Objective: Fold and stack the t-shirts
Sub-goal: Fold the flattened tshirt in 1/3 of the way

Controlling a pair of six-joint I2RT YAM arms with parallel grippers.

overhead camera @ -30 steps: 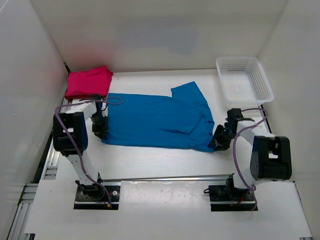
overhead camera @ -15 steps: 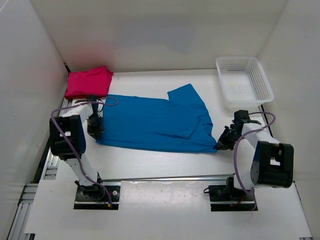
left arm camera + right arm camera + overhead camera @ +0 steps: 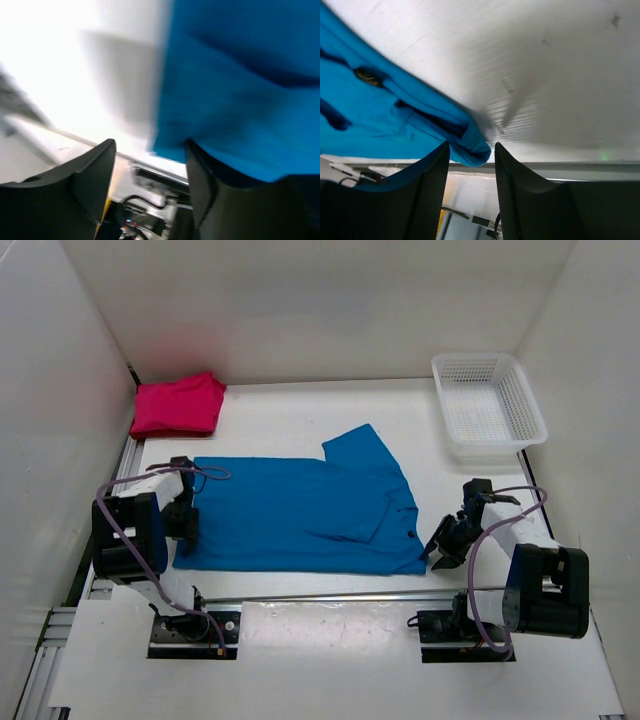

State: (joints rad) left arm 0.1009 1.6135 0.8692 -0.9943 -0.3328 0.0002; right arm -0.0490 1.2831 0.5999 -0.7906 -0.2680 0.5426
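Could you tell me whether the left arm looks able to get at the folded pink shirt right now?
Probably yes: the pink shirt lies in the far left corner, straight beyond the left gripper, with nothing on it or standing between.

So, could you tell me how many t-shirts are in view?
2: a blue t-shirt spread flat centrally, a folded pink t-shirt at the far-left corner; another may hide beneath it.

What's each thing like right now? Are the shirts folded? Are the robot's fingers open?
Bright blue fabric t-shirt: lying flat, spread wide, not stacked.
Bright pink-magenta fabric t-shirt: folded, in the far left corner.
White plastic mesh basket: upright, empty.
Left arm's fingers: open, beside the blue t-shirt's edge.
Right arm's fingers: open, either side of its corner.
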